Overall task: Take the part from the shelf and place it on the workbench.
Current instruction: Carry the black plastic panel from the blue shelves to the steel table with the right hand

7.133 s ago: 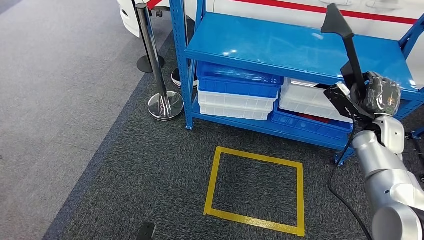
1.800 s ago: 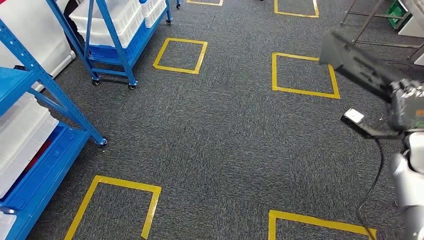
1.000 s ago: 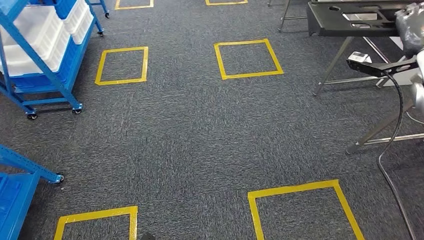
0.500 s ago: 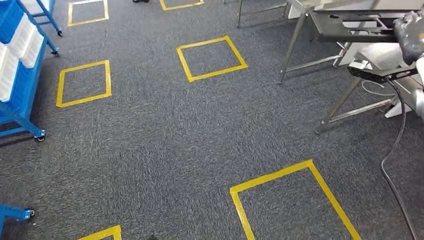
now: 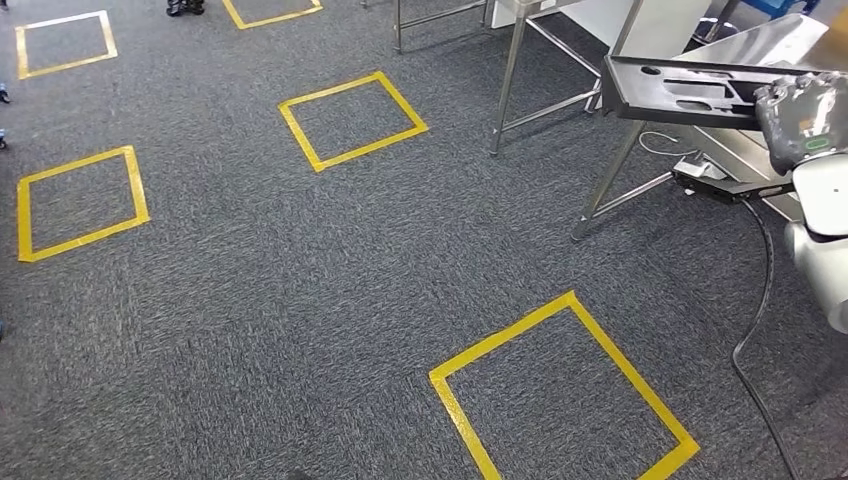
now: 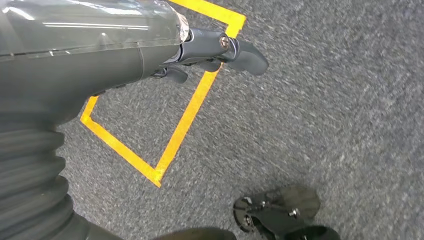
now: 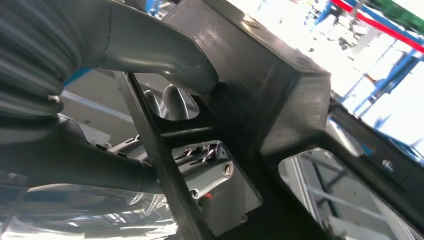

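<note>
Black plastic part (image 5: 690,92), far right beside tabletop (image 5: 770,45), looks stiff, light. I grip a frame rib: right hand (image 5: 800,120) fingers (image 7: 170,100) clamp it. Left hand (image 6: 210,50) fingers curled, holding nothing.

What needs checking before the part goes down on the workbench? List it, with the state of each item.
1. Grip: right hand holds the black part, thumb pressed on its frame: ok.
2. Part attitude: roughly level in the head view: ok.
3. Steel workbench in sight ahead on the right: ok.
4. Landing spot on the bench top: mostly hidden behind the part: cannot tell.
5. Black cable hangs by the right arm, near the bench legs: snag risk, cannot tell.
6. Left hand hangs over the carpet, holding nothing: ok.
</note>
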Motion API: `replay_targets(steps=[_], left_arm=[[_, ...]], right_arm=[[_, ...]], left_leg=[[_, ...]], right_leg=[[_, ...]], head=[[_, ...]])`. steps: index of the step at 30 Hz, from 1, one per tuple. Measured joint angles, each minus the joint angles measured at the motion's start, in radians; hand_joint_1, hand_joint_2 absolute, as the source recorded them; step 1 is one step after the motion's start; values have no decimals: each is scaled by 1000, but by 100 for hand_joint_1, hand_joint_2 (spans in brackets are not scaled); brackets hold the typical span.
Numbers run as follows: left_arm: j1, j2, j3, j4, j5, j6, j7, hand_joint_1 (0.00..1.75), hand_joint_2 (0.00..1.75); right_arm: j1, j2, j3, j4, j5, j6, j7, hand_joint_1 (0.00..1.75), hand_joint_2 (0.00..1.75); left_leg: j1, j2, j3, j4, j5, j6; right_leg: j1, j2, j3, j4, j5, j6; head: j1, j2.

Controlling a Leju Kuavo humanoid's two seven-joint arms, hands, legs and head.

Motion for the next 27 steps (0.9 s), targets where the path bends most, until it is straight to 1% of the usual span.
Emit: replay_targets(steps=[1, 2, 3, 4, 5, 6, 7, 8, 9, 10, 11, 12, 13, 14, 15, 16, 17, 18, 19, 20, 21, 22, 23, 24, 25, 26, 27], left_arm=[[1, -1, 4, 0, 1, -1, -2, 0, 175], [2, -1, 8, 0, 2, -3, -2, 0, 175], [2, -2, 11, 0, 2, -4, -2, 0, 175], [2, -3, 13, 0, 2, -6, -2, 0, 175], [2, -5, 15, 0, 2, -8, -1, 0, 175], [2, -6, 15, 0, 2, -11, 0, 0, 175], [2, -7, 16, 0, 1, -13, 1, 0, 175], [3, -7, 16, 0, 0, -15, 3, 0, 175], [3, -8, 16, 0, 0, -17, 4, 0, 175], [3, -8, 16, 0, -1, -19, 4, 0, 175], [3, -8, 16, 0, -1, -21, 4, 0, 175], [3, -7, 16, 0, -1, -23, 4, 0, 175], [4, -7, 16, 0, -1, -25, 3, 0, 175], [6, -7, 16, 0, -1, -27, 1, 0, 175], [6, -7, 16, 0, -1, -29, -2, 0, 175], [6, -7, 16, 0, -1, -31, -5, 0, 175], [6, -7, 16, 0, -2, -34, -9, 0, 175], [5, -7, 16, 0, -1, -37, -13, 0, 175], [5, -7, 16, 0, -1, -40, -17, 0, 175], [6, -6, 16, 0, -1, -42, -21, 0, 175], [7, -3, 16, 0, 0, -43, -24, 0, 175], [9, -1, 16, 0, 0, -44, -26, 0, 175], [10, 0, 16, 0, 1, -44, -27, 0, 175], [10, 2, 17, 0, 2, -44, -27, 0, 175], [8, 1, 17, 0, 2, -44, -27, 0, 175], [5, 1, 17, 0, 2, -43, -25, 0, 175], [3, 1, 17, 0, 2, -43, -22, 0, 175]], right_arm=[[11, 0, 0, 1, 2, -2, 4, 175, 175], [21, 0, 0, 2, 3, -3, 7, 175, 175], [29, 0, 1, 3, 4, -4, 11, 175, 175], [35, 0, 1, 4, 7, -5, 17, 175, 175], [39, 0, 1, 4, 10, -8, 25, 175, 175], [41, 1, 1, 4, 15, -11, 34, 175, 175], [44, 1, 1, 3, 19, -16, 43, 175, 175], [48, 0, 1, 3, 23, -20, 49, 175, 175], [54, 0, 2, 3, 25, -23, 54, 175, 175], [59, -2, 2, 3, 28, -25, 56, 175, 175], [64, -4, 2, 3, 31, -26, 57, 175, 175], [66, -4, 2, 3, 32, -27, 57, 175, 175], [67, -5, 2, 2, 33, -27, 54, 175, 175], [67, -5, 2, 2, 34, -27, 49, 175, 175], [68, -5, 2, 1, 33, -26, 42, 175, 175], [68, -5, 3, 1, 33, -24, 33, 175, 175], [68, -5, 3, 1, 32, -22, 25, 175, 175], [68, -4, 3, 1, 31, -20, 17, 175, 175], [66, -4, 3, 1, 29, -18, 10, 175, 175], [64, -4, 3, 1, 27, -17, 4, 175, 175], [62, -4, 3, 1, 24, -17, 0, 175, 175], [60, -6, 3, 1, 21, -17, -2, 175, 175], [59, -8, 3, 2, 19, -17, -3, 175, 175], [58, -12, 3, 3, 18, -18, -3, 175, 175], [58, -17, 3, 3, 18, -18, 0, 175, 175], [58, -20, 3, 4, 19, -19, 3, 175, 175], [57, -22, 3, 4, 21, -19, 7, 175, 175]], left_leg=[[0, 12, 1, 0, -2, 0], [0, 25, 2, 0, -4, -1], [0, 37, 3, 1, -6, -3], [0, 49, 6, 3, -10, -6], [-1, 60, 8, 5, -14, -10], [-4, 71, 11, 8, -19, -16], [-7, 82, 13, 10, -24, -21], [-10, 93, 17, 11, -29, -28], [-11, 105, 20, 11, -33, -33], [-10, 112, 24, 11, -37, -40], [-8, 103, 25, 17, -46, -46], [-4, 81, 18, 38, -61, -50], [-1, 52, 0, 78, -86, -54], [1, 25, -28, 138, -117, -55], [1, 11, -61, 208, -147, -57], [1, 5, -91, 268, -166, -57], [0, 3, -109, 300, -167, -56], [0, 0, -110, 294, -148, -53], [-1, -6, -94, 248, -111, -48], [-1, -23, -69, 180, -70, -41], [-1, -44, -43, 117, -40, -33], [-1, -63, -22, 67, -23, -28], [-2, -74, -11, 41, -20, -25], [-3, -73, -5, 32, -24, -24], [-4, -64, -1, 23, -22, -22], [-4, -51, 3, 15, -18, -18], [-2, -39, 9, 5, -13, -12]], right_leg=[[-3, -4, -26, 52, -15, 4], [-6, -6, -36, 72, -12, 7], [-9, -10, -25, 51, 9, 9], [-11, -23, 5, -6, 41, 11], [-9, -51, 42, -79, 69, 11], [-4, -77, 75, -141, 90, 6], [1, -95, 95, -181, 99, 0], [7, -101, 103, -197, 98, -8], [11, -88, 102, -197, 97, -16], [9, -72, 103, -198, 97, -23], [7, -59, 104, -199, 98, -29], [4, -46, 105, -201, 98, -35], [2, -34, 107, -202, 99, -41], [2, -22, 107, -202, 98, -46], [3, -8, 107, -202, 98, -49], [5, 7, 107, -201, 97, -51], [6, 24, 107, -199, 97, -52], [7, 42, 107, -198, 97, -53], [8, 59, 107, -196, 96, -53], [8, 75, 107, -194, 96, -53], [8, 89, 105, -193, 96, -51], [7, 102, 102, -192, 97, -47], [4, 113, 99, -191, 99, -41], [0, 125, 96, -193, 102, -33], [-2, 136, 94, -196, 105, -25], [-3, 133, 93, -196, 106, -19], [-1, 113, 88, -186, 98, -14]], head=[[0, 0], [0, 0], [0, 0], [0, 0], [0, 0], [0, 0], [0, 0], [0, 0], [0, 0], [0, 0], [0, 0], [-1, 0], [-1, 0], [-1, 0], [-2, 0], [-1, 0], [-1, 0], [-1, 0], [-1, 0], [-1, 0], [-1, 0], [-2, 0], [-1, 0], [-1, 0], [-1, 0], [-1, 0], [-1, 0]])
